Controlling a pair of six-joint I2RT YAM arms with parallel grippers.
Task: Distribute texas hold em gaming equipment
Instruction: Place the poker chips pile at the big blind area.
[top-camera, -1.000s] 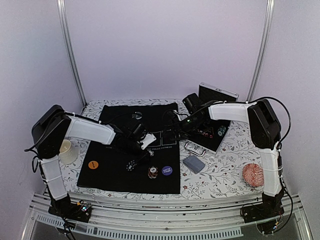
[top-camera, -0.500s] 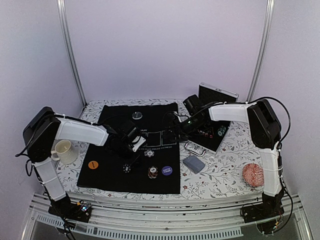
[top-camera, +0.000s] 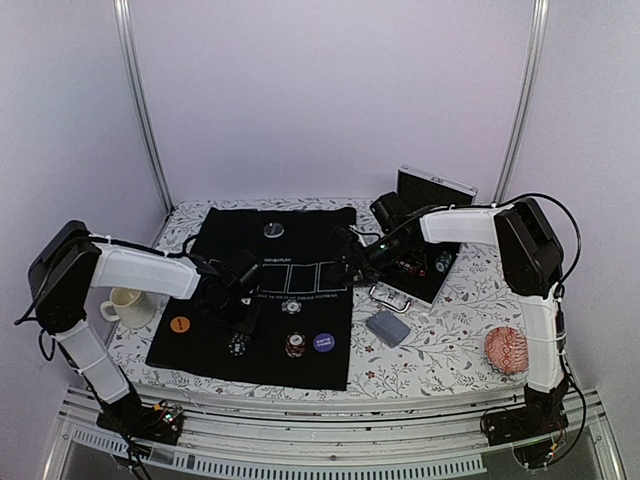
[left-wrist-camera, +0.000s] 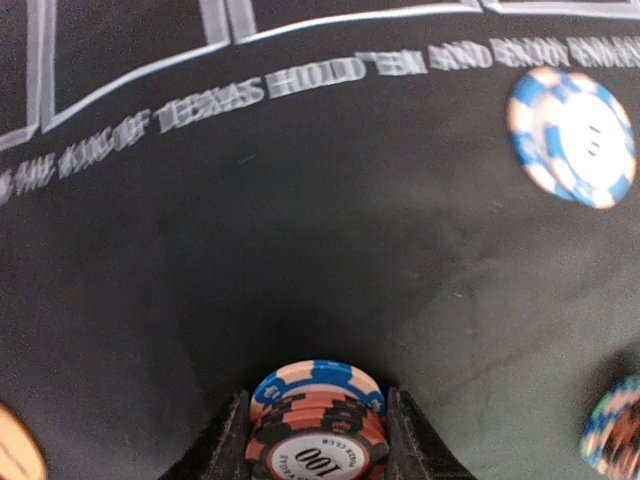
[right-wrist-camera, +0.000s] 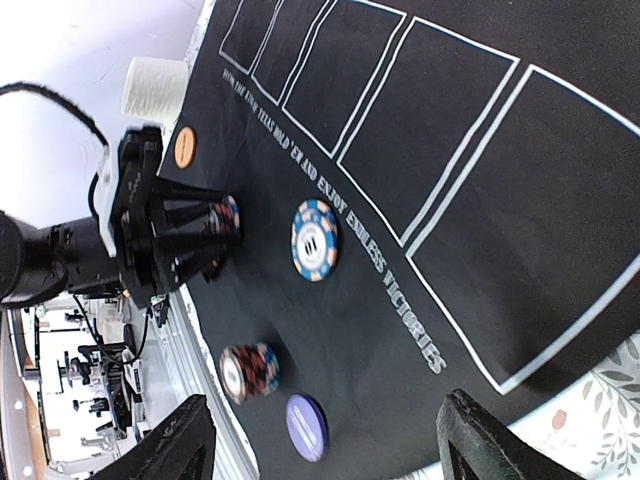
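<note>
The left gripper (left-wrist-camera: 316, 398) is closed partway on a red, black and blue poker chip stack (left-wrist-camera: 318, 440), a finger against each side, on the black mat (left-wrist-camera: 300, 250). A blue-and-white chip (left-wrist-camera: 572, 135) lies well ahead, to the right. The right gripper (right-wrist-camera: 325, 440) gapes wide, holding nothing.

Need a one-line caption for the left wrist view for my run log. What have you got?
Left claw clamps a poker chip stack, black Texas Hold'em mat beneath, blue-and-white chips lying beyond.

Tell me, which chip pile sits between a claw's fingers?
The red-and-black stack marked 100, nearest the orange disc: the left gripper clamps both its sides. The blue-and-white pile and the other red-and-black pile lie free.
</note>
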